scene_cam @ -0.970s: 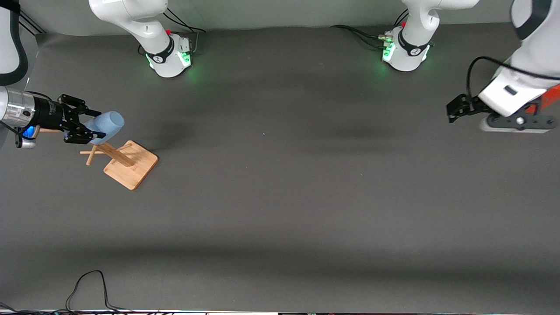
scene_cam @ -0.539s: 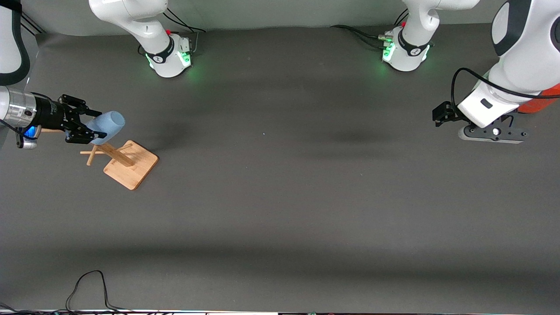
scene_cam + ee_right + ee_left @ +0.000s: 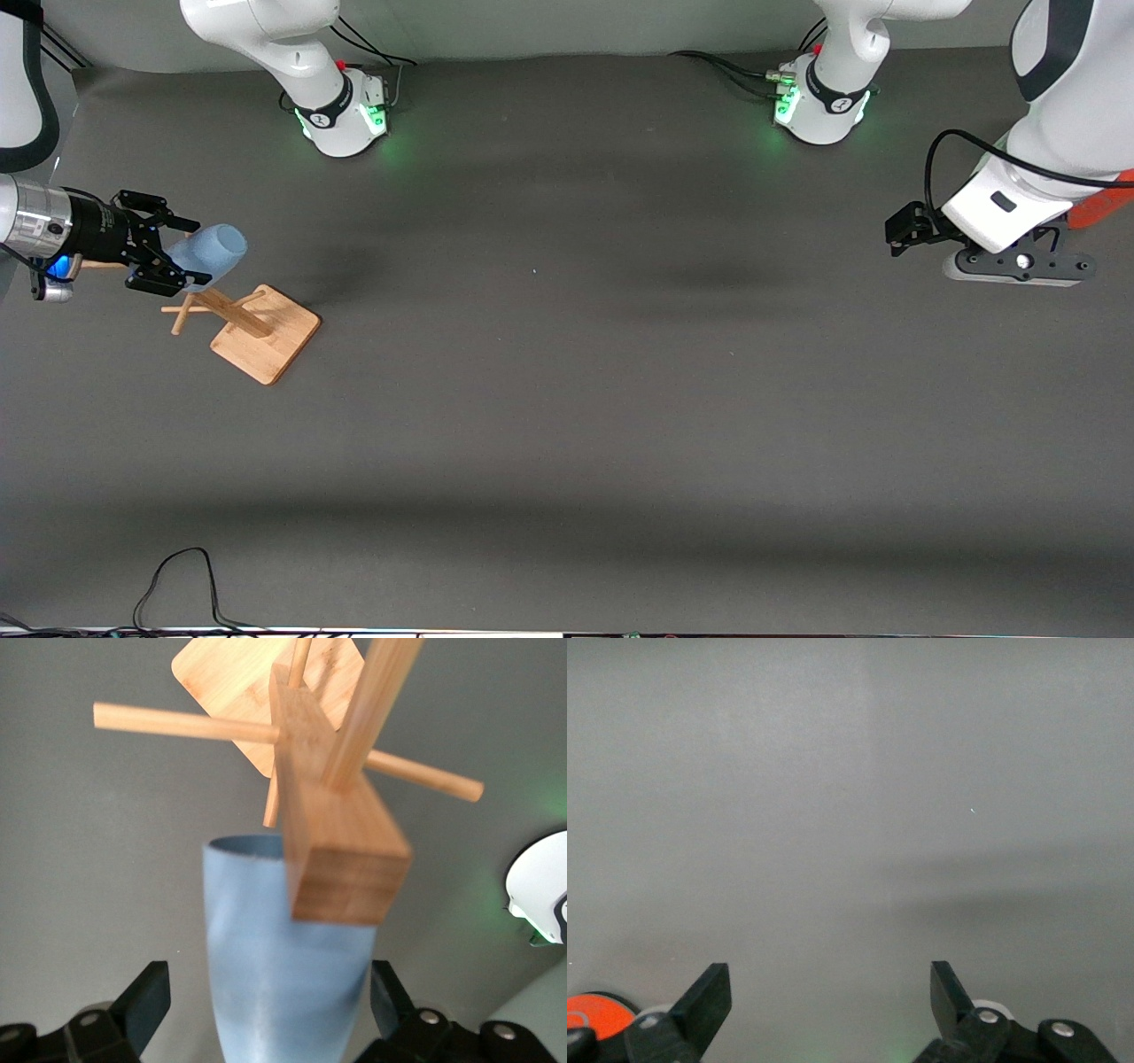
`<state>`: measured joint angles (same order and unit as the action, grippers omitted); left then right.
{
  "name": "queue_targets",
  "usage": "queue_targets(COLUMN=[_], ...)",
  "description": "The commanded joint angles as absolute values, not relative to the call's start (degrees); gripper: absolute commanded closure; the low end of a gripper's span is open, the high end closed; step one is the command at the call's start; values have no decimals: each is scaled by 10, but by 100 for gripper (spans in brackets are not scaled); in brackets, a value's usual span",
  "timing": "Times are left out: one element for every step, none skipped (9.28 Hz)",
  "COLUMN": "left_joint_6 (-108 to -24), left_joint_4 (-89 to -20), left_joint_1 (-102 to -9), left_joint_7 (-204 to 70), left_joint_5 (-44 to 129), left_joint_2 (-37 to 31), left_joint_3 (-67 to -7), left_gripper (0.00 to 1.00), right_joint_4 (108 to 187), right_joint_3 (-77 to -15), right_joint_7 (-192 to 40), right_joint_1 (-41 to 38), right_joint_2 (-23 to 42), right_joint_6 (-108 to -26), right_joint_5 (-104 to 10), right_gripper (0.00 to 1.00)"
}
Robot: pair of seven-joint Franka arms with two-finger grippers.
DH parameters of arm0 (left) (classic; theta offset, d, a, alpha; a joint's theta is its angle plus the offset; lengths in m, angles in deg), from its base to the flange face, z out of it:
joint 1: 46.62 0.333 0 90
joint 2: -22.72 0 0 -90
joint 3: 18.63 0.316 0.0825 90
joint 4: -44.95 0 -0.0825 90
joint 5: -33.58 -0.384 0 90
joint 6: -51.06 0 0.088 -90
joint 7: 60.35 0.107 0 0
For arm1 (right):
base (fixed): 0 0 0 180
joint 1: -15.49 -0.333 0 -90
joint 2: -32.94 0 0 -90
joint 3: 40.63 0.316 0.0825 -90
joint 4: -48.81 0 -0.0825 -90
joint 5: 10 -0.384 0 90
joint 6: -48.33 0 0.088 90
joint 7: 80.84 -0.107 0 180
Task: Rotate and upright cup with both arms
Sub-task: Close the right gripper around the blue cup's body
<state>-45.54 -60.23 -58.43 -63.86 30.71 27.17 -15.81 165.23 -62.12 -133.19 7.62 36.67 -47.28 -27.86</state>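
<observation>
Right gripper (image 3: 168, 252) at right arm's end of table, jaws wide open around cup (image 3: 208, 252) near its narrow base; cup on its side betw. fingers, rim pointing away, just above wooden peg stand (image 3: 266, 335). Left gripper (image 3: 830, 1005) over bare tabletop (image 3: 567, 399) at left arm's end, jaws spread wide, nothing betw. them

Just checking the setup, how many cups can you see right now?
1. The light-blue cup is sideways between the right pincer's open fingers, above the wooden rack at the right arm's end of the table. No other cup shows; the left arm could hide something.
</observation>
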Motion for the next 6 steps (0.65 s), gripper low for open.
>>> queue_targets(left_joint_6=[-440, -436, -435, -439, -436, -433], left_joint_4=[-589, -579, -576, -574, -574, -570], left_joint_1=[-588, -587, -586, -587, -589, -586], left_joint_7=[-645, -646, -644, -644, -644, -635], left_joint_5=[308, 307, 306, 306, 304, 304], left_joint_2=[268, 268, 267, 262, 261, 262], left_joint_3=[-156, -156, -156, -156, -157, -156], left_gripper=[0, 0, 0, 0, 0, 0], right_joint_4=[1662, 1663, 1669, 1675, 1680, 1681], right_joint_3=[-625, -626, -626, -626, -626, -626], right_joint_7=[-1322, -1321, -1321, -1321, -1321, -1321], right_joint_1=[72, 72, 72, 72, 72, 72], right_joint_2=[372, 371, 371, 371, 370, 371], right_joint_6=[-484, -488, -495, -504, -509, -508], right_joint_5=[-274, -274, -274, -274, -274, -274], right_gripper=[0, 0, 0, 0, 0, 0])
